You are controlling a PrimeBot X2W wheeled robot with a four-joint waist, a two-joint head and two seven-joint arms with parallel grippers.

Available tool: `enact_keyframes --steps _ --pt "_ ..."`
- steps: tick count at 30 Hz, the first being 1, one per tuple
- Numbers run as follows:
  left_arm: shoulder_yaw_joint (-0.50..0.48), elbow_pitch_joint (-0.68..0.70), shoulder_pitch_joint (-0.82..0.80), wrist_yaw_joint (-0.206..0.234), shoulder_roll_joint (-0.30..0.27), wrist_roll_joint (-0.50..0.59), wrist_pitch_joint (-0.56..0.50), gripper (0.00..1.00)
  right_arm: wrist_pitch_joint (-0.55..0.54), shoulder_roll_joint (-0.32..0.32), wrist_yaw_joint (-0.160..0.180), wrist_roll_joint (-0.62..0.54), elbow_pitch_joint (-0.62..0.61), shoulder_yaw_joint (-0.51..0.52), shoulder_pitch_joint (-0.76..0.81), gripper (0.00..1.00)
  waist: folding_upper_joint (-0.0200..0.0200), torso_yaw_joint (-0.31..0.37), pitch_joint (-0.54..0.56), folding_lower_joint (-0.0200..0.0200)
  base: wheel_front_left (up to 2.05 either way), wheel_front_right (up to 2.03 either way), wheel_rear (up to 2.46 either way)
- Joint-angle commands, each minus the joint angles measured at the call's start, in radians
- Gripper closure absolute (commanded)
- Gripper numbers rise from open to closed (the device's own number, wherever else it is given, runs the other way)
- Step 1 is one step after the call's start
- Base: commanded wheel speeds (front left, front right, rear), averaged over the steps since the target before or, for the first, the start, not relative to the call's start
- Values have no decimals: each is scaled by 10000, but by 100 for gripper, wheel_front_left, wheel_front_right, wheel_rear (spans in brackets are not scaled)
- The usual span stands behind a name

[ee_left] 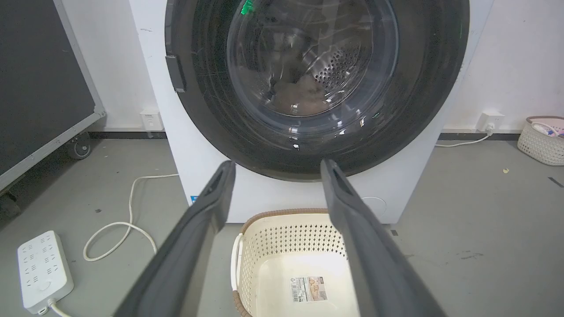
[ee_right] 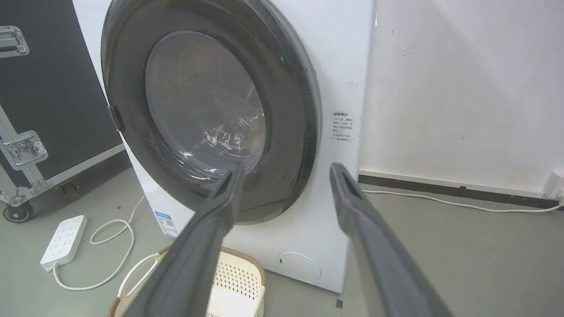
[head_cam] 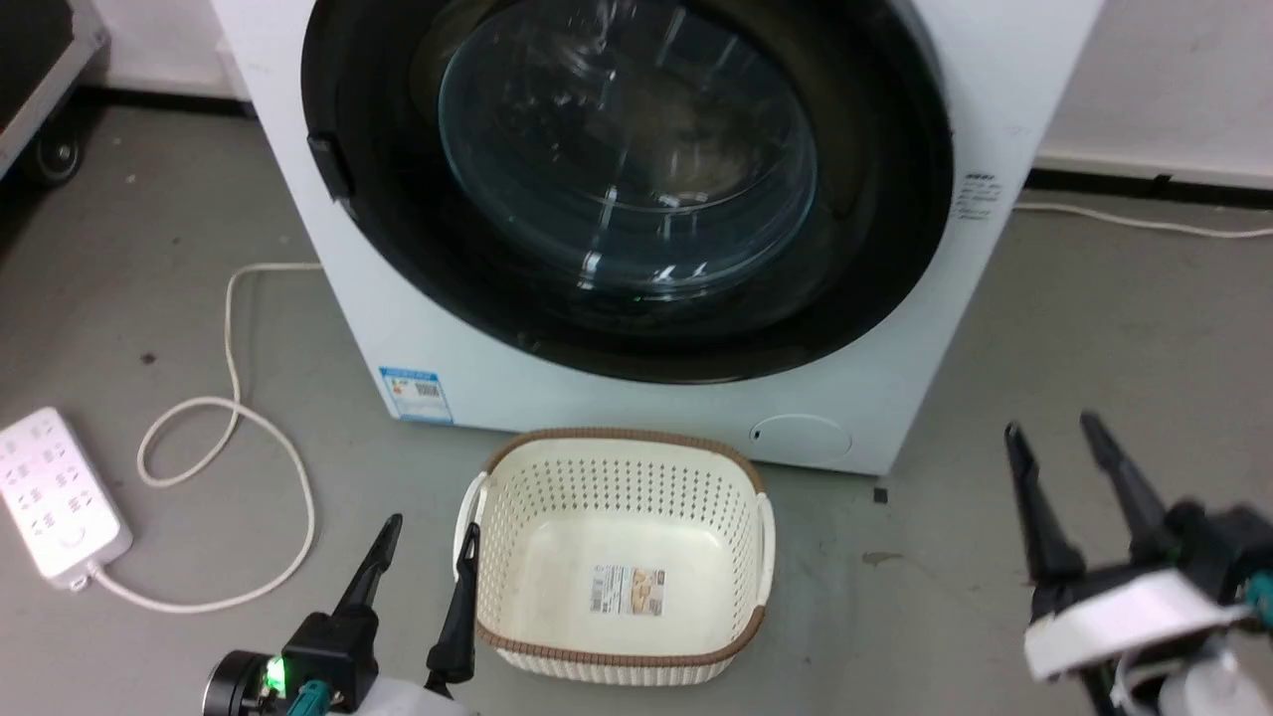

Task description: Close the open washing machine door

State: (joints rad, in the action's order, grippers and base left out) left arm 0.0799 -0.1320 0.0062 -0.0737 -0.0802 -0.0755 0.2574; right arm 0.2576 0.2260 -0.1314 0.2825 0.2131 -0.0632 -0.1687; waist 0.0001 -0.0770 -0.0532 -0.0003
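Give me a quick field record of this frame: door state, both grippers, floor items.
door: washing machine door sits flush against the front of the washing machine, looks closed
left gripper: open, holding nothing, low beside the basket's left rim
right gripper: open, holding nothing, to the right of the machine, apart from it
basket: cream perforated basket on the floor in front of the machine, label sticker on its bottom
floor: power strip and looped white cable at left
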Motion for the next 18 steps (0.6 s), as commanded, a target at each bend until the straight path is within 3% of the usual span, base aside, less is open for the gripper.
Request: enact_keyframes --steps 1,7,15,16,18 --pt "-27 -8 169 -56 -59 -106 43 0 40 -369 7 -299 -345 250 480 0 -1 139 194 3 0 0 0" --pt "-101 105 428 -93 -41 -133 43 0 40 -1380 7 -1256 -890 797 1592 0 -1 215 392 3 0 0 0" --pt "-40 261 371 -237 -69 -51 43 0 41 -1694 7 -1593 -890 770 2194 0 -1 333 517 3 0 0 0" --pt "-26 227 371 -179 -9 -68 -10 100 -6 -1649 0 -1531 -854 771 2063 100 -1 326 512 3 0 0 0" --pt "-19 220 369 -175 8 -68 -22 100 -8 -1645 0 -1530 -855 776 2059 100 -1 329 516 3 0 0 0"
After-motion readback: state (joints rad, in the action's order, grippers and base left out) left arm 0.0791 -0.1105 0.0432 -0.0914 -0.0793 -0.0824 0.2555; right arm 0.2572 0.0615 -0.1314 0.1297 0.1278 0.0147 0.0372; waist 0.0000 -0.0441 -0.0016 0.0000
